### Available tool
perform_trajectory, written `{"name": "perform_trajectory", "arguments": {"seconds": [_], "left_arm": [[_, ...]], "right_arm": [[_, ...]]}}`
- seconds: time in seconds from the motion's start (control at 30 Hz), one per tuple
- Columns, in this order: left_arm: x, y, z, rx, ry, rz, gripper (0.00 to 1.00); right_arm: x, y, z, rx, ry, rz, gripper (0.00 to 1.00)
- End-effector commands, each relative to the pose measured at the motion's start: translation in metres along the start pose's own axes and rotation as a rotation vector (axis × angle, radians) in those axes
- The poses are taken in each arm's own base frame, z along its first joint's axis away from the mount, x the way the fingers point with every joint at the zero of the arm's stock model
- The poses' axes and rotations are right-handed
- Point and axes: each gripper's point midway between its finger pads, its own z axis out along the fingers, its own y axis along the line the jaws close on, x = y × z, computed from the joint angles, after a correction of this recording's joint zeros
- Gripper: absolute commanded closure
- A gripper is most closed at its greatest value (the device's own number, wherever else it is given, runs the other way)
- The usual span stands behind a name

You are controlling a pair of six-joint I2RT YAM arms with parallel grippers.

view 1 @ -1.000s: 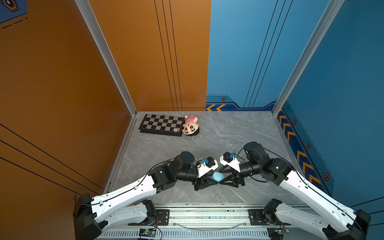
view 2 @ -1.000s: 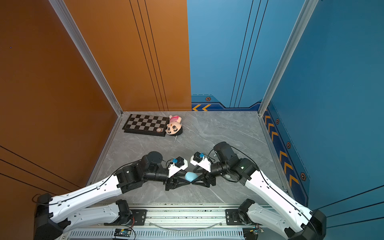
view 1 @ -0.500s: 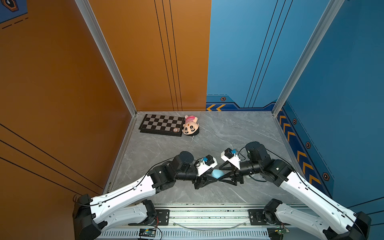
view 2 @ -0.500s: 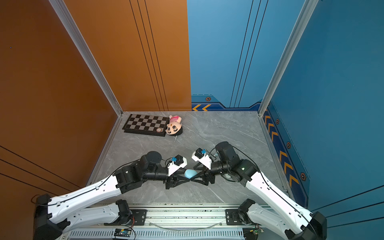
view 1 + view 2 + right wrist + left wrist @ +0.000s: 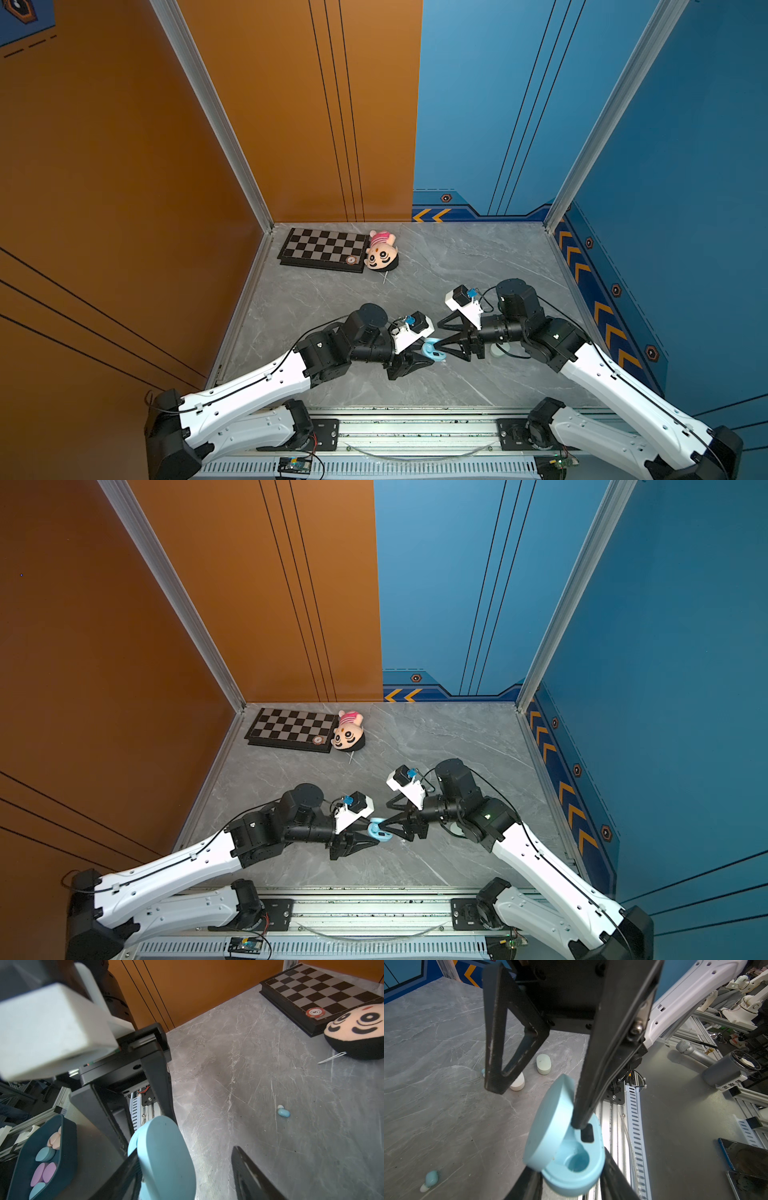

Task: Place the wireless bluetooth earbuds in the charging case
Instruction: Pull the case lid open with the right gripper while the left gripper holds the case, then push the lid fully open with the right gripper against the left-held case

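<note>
The left gripper (image 5: 571,1183) is clamped on the base of the pale blue charging case (image 5: 572,1167), one finger on each side, holding it well above the table (image 5: 478,266) with its lid (image 5: 550,1122) hinged up. The right gripper (image 5: 438,336) meets it tip to tip near the table's front middle, its jaws standing well apart: in the left wrist view one finger reaches down into the open case between lid and base, while the other hangs outside the lid, clear of it. In the right wrist view the lid (image 5: 166,1157) sits between those two fingers, against one and far from the other. One round well (image 5: 577,1160) of the case shows its bare blue floor. A pale blue earbud (image 5: 283,1112) with a white tip lies loose on the table, apart from both grippers, between the case and the plush head (image 5: 357,1030); the left wrist view shows it too (image 5: 430,1178). Two closed whitish cases (image 5: 543,1064) lie side by side beyond the right gripper's fingers. At the far left corner sits a chessboard (image 5: 322,249) with a red chip (image 5: 315,1012) on it, the plush head touching its edge. Off the table's front, a dark blue bin (image 5: 62,1147) holds pill-shaped cases in blue, purple and pink.
</note>
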Motion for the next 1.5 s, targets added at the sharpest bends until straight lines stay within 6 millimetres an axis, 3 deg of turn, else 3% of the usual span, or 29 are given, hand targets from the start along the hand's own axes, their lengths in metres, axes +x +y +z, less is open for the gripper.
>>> {"name": "perform_trajectory", "arguments": {"seconds": [0.0, 0.3, 0.53, 0.77, 0.8, 0.97, 1.1, 1.2, 1.33, 1.47], "left_arm": [[-0.008, -0.012, -0.005, 0.039, -0.023, 0.015, 1.00], [-0.026, -0.006, -0.009, 0.007, -0.093, 0.009, 1.00], [-0.025, -0.003, -0.011, -0.003, -0.090, -0.002, 1.00], [-0.029, 0.000, -0.011, -0.019, -0.100, -0.024, 1.00], [-0.029, 0.002, -0.011, -0.026, -0.102, -0.038, 0.97], [-0.032, 0.003, -0.014, -0.030, -0.104, -0.074, 0.60], [-0.029, 0.000, -0.020, -0.032, -0.085, -0.085, 0.44], [-0.025, 0.000, -0.027, -0.046, -0.071, -0.098, 0.37], [-0.019, -0.001, -0.038, -0.074, -0.017, -0.115, 0.36], [-0.031, 0.007, -0.053, -0.147, -0.037, -0.102, 0.35]], "right_arm": [[-0.007, -0.008, -0.004, 0.053, -0.032, -0.009, 0.32], [0.000, -0.011, -0.005, 0.065, -0.028, -0.010, 0.46], [-0.005, -0.015, -0.009, 0.094, -0.043, -0.014, 0.74], [-0.009, -0.014, -0.011, 0.097, -0.055, -0.025, 0.91], [-0.010, -0.015, -0.011, 0.102, -0.058, -0.029, 0.92], [-0.018, -0.022, -0.015, 0.158, -0.079, -0.050, 0.99], [-0.025, -0.036, -0.022, 0.260, -0.103, -0.075, 1.00], [-0.027, -0.041, -0.026, 0.306, -0.111, -0.102, 1.00], [-0.028, -0.044, -0.031, 0.352, -0.114, -0.135, 1.00], [-0.028, -0.044, -0.034, 0.380, -0.114, -0.174, 1.00]]}}
